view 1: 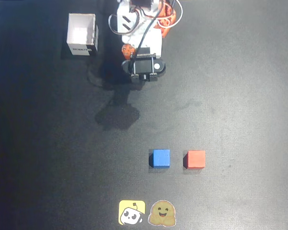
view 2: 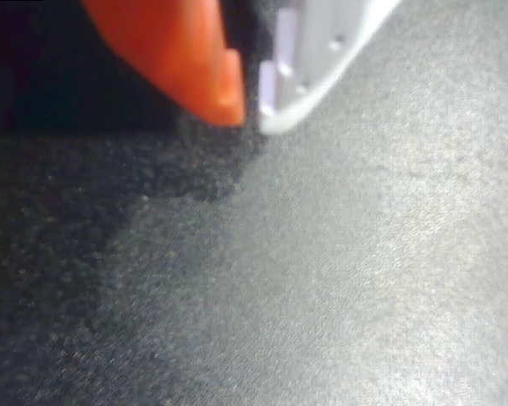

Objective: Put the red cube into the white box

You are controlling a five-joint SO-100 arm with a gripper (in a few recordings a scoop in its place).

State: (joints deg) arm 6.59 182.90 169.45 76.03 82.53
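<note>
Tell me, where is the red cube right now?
In the overhead view the red cube sits on the dark table, lower right of centre, just right of the blue cube and not touching it, far from the white box.

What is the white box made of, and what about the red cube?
The white box looks like thin cardboard: matte, with slim walls and a printed label on one side. The red cube has plain, smooth, matte faces, so maybe plastic or painted wood; the overhead view can't settle which.

Overhead view: white box (view 1: 81, 33) at upper left, arm (view 1: 141, 38) just right of it. Red cube (view 1: 196, 159) at lower centre, right of blue cube (view 1: 160, 158), apart. Two stickers (view 1: 147, 213) below the cubes.
</note>
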